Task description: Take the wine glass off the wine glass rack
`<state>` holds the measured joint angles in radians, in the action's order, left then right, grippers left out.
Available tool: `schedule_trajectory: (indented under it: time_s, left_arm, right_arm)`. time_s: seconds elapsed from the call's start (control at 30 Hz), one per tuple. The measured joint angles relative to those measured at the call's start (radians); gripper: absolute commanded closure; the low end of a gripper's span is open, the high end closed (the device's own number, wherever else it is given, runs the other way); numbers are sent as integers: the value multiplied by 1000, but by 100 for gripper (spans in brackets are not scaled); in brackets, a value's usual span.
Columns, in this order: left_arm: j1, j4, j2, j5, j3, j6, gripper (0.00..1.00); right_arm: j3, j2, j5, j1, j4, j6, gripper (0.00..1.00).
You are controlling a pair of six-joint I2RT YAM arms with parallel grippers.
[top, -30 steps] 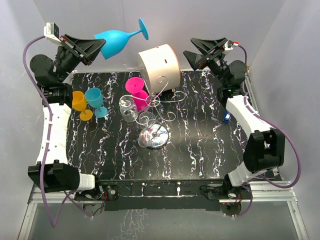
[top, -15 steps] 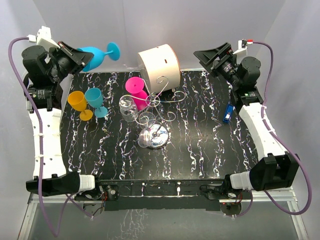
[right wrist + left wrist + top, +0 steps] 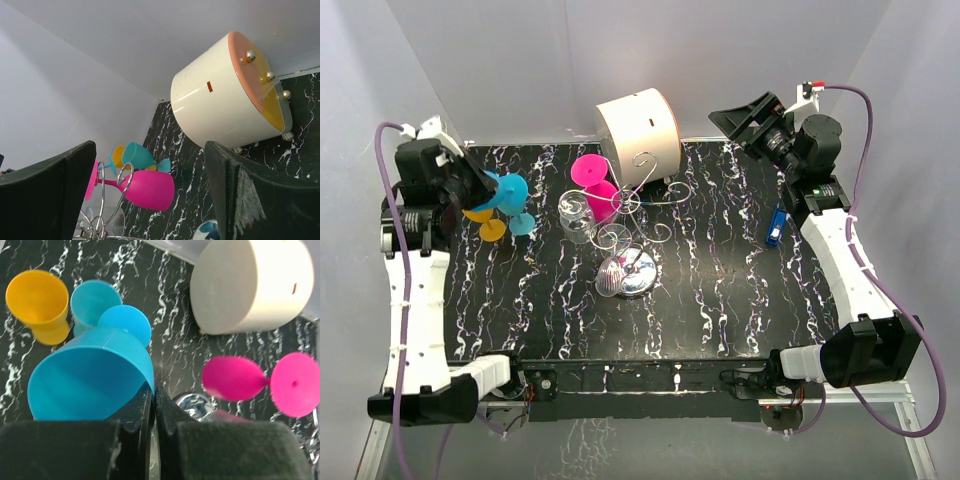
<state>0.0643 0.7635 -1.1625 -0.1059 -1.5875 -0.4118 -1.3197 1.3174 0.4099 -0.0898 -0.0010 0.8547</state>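
The left end effector [image 3: 154,390] pinches the rim of the blue wine glass [image 3: 90,375], which tips just ahead of its fingers, with an orange cup [image 3: 37,300] and a teal cup [image 3: 92,297] just beyond. Removal looks done, and only setting the glass down is left. Farther ahead, the wine glass rack [image 3: 632,272] carries a pink wine glass [image 3: 232,379]; the right end effector [image 3: 149,165] is spread and empty.

Blue glass [image 3: 90,375] rim partly behind L gripper [image 3: 154,395]

We see the left tool [image 3: 154,396] drop from high at the back-left corner, taking the blue glass [image 3: 92,376] along. The glass now hangs low over the orange cup [image 3: 479,213] and teal cup [image 3: 523,224] at the bench's [image 3: 720,300] left side. The right tool [image 3: 744,118] shifted slightly right and its elbow swung outward.
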Motion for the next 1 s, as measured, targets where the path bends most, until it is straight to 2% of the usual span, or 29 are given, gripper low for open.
schedule_trajectory:
  time_s: [0.27, 0.4, 0.6, 1.0]
  left_arm:
    - [-82, 121, 141, 188, 116, 72, 100]
    - [-88, 169, 142, 256, 162, 103, 100]
    - [-88, 202, -41, 320, 171, 145, 100]
    - [-70, 134, -323, 274, 172, 150, 100]
  right_arm:
    - [0, 9, 4, 0, 0, -7, 11]
    - [0, 19, 6, 0, -3, -8, 11]
    - [2, 20, 7, 0, -4, -8, 11]
    - [6, 19, 7, 0, -4, -8, 11]
